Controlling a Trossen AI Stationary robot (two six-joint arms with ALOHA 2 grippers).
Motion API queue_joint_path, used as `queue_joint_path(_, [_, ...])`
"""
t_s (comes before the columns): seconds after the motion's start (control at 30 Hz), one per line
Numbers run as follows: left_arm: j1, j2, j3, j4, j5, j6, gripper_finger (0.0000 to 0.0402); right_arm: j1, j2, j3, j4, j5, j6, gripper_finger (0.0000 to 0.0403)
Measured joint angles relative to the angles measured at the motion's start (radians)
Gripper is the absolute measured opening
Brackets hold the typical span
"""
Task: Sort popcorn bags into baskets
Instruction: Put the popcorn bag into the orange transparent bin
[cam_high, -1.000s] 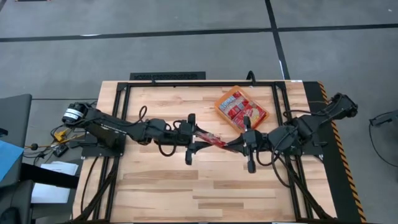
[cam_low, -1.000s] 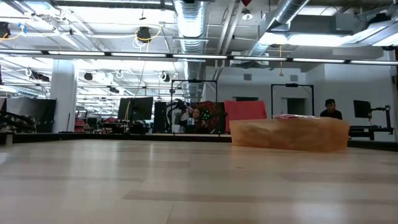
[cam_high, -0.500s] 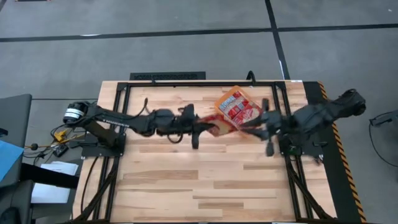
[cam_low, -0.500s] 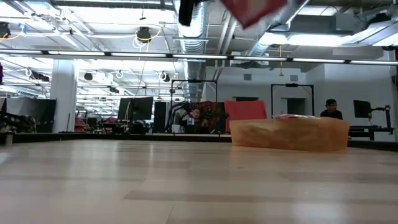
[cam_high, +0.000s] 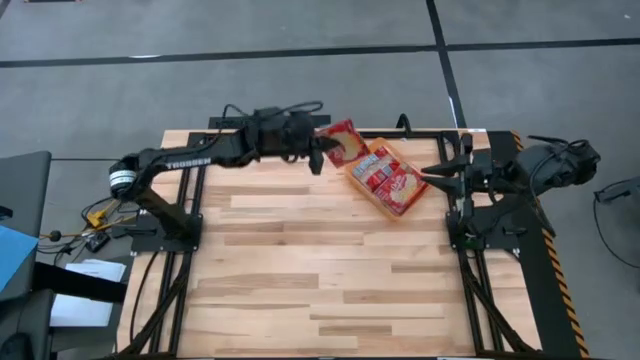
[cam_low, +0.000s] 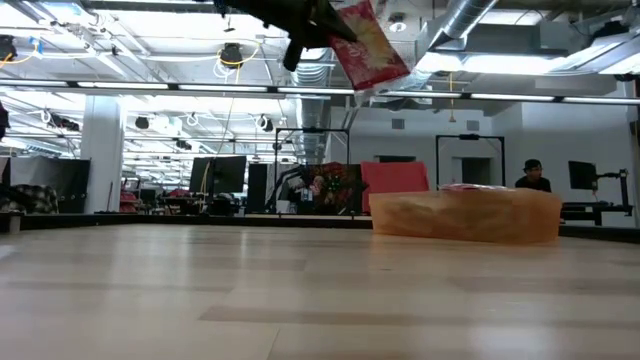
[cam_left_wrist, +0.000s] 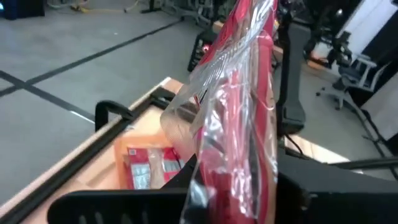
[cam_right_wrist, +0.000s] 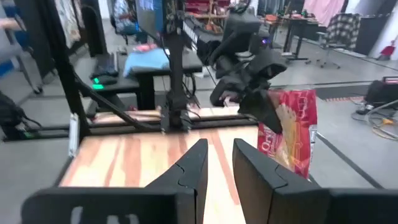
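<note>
Over the far edge of the desk, seen from above, the left hand is clamped on a popcorn bag, holding it in the air just beside the orange basket, which already has bags in it. The right hand waits near the basket's other side, its two fingers a little apart and empty.

From desk level, the bag hangs high, tilted, and I think short of the basket.

Past the left wrist, the bag fills the grip, basket below.

From the right wrist, its fingers show a narrow gap.

This looks like the carrying step; next the bag needs moving over the basket and letting go.
</note>
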Motion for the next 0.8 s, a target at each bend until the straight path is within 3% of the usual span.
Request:
queue_joint_path(0.2, [0.066,0.189,0.196,-0.065,0.197,-0.033,0.0007,0.000,-0.006,0.000,-0.057,0.036,-0.035,0.0098])
queue_joint_path(0.47, [0.098,0.532,0.696,-0.416,0.352,0.076,0.0009,0.000,-0.009,0.000,-0.098,0.037,-0.025,0.0098])
queue_joint_path(0.67, [0.116,0.761,1.023,-0.655,0.391,0.223,0.0013,0.000,-0.012,0.000,-0.128,0.038,0.002,0.0098])
queue_joint_path(0.73, [0.126,0.818,1.067,-0.657,0.436,0.249,0.0012,0.000,-0.012,0.000,-0.135,0.040,0.012,0.0098])
queue_joint_path(0.8, [0.144,0.829,1.029,-0.639,0.515,0.247,0.0011,0.000,-0.012,0.000,-0.136,0.042,0.022,0.0098])
